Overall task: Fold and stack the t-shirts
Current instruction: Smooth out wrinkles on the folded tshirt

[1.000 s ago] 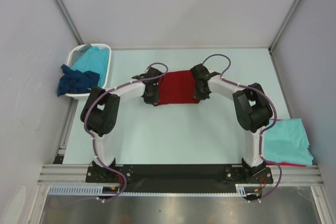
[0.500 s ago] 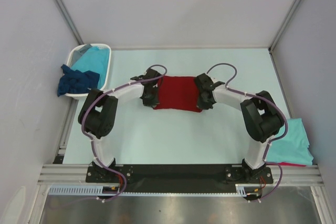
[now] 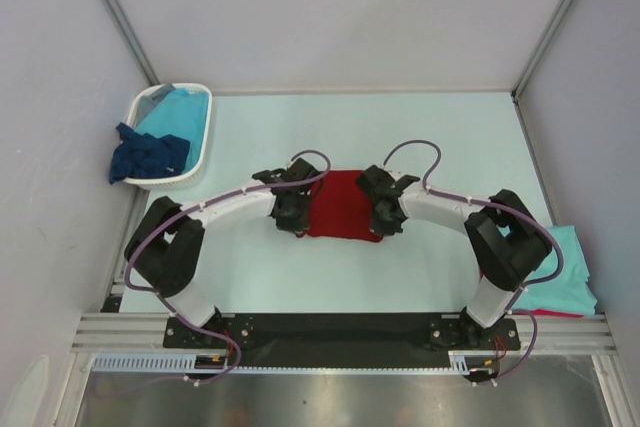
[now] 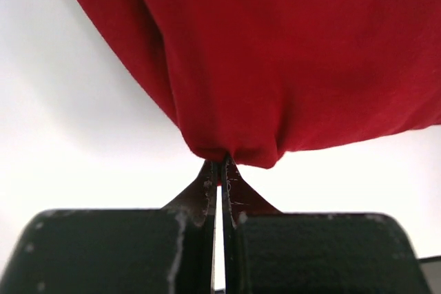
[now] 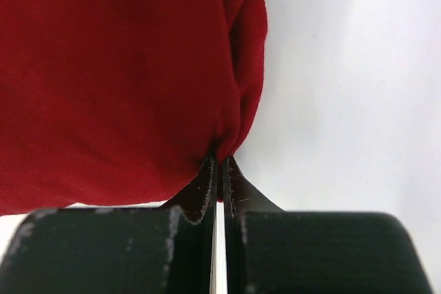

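As both arms bow inward from their bases, pose: elbows out at nine and three o'clock, wrists nearly meeting mid-table.
Left gripper (image 4: 220,168): closed, pinching a bunched corner of the dark red t-shirt (image 3: 342,205) at the cloth's nine o'clock side.
Right gripper (image 5: 220,163): closed, pinching the same shirt's gathered edge at its three o'clock side.
Shirt's look: plain cloth, folded to a compact panel, spanning the two grips over the table (image 3: 300,277) centre.
Other t-shirts: turquoise shirt (image 3: 180,107) in the white basket (image 3: 207,132) at ten o'clock, navy shirt (image 3: 148,155) draped over its rim; folded turquoise piece (image 3: 560,277) lying on a red shirt (image 3: 548,313) at four o'clock.
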Motion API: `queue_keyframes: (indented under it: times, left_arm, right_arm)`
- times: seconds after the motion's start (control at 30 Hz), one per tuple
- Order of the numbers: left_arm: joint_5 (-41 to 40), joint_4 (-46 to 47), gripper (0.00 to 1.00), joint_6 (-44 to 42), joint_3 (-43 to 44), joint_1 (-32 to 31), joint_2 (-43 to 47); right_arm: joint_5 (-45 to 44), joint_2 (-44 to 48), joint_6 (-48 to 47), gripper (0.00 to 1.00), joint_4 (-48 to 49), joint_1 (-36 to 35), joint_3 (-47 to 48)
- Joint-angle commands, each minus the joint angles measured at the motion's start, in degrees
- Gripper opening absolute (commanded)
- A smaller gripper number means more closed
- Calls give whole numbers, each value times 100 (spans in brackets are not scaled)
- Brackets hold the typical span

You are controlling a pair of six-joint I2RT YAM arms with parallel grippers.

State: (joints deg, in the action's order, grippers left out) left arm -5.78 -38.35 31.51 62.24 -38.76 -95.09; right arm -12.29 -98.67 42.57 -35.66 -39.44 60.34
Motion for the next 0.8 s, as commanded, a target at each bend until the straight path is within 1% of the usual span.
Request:
queue_keyframes:
  times: [0.0, 0.23, 0.27, 0.33, 0.37, 0.43, 0.47, 0.5, 0.53, 0.57, 0.63, 0.67, 0.77]
  left_arm:
    - [15, -155, 0, 251, -352, -131, 368]
    - [-19, -200, 0, 268, -695, -158, 597]
    - [-46, -199, 3, 268, -704, -158, 632]
    - [-246, -199, 11, 251, -600, -167, 763]
    - [-326, -208, 17, 190, -520, -175, 842]
    - [-528, -261, 25, 137, -162, -175, 1254]
    - [-695, -278, 35, 93, 6, -175, 1395]
    - [-766, -322, 39, 40, 182, -175, 1518]
    - [-828, -349, 42, -4, 575, -175, 1728]
    - [-959, -401, 46, -109, 788, -175, 1774]
    - [-1065, -594, 49, -215, 1357, -175, 1775]
    - [-1109, -647, 51, -285, 1509, -175, 1714]
    - [-1180, -569, 51, -434, 1607, -167, 1547]
  right_arm:
    - [192, 120, 305, 0, -574, -195, -338]
    - [184, 208, 428, 0, -583, -336, -531]
    - [184, 199, 445, 0, -574, -371, -540]
    - [105, 278, 402, 17, -469, -415, -506]
    - [0, 426, 384, 40, -486, -476, -418]
    - [-315, 646, 288, 61, -573, -512, -60]
    - [-396, 883, 113, 78, -617, -521, 100]
    - [-527, 963, 59, 85, -731, -512, 284]
    - [-755, 1034, -20, 92, -906, -512, 729]
    - [-853, 1087, -229, 100, -986, -512, 925]
    - [-1054, 1122, -345, 100, -1205, -512, 1504]
    - [-1064, 1096, -406, 100, -1241, -503, 1655]
    - [-1109, 877, -556, 99, -1259, -486, 1920]
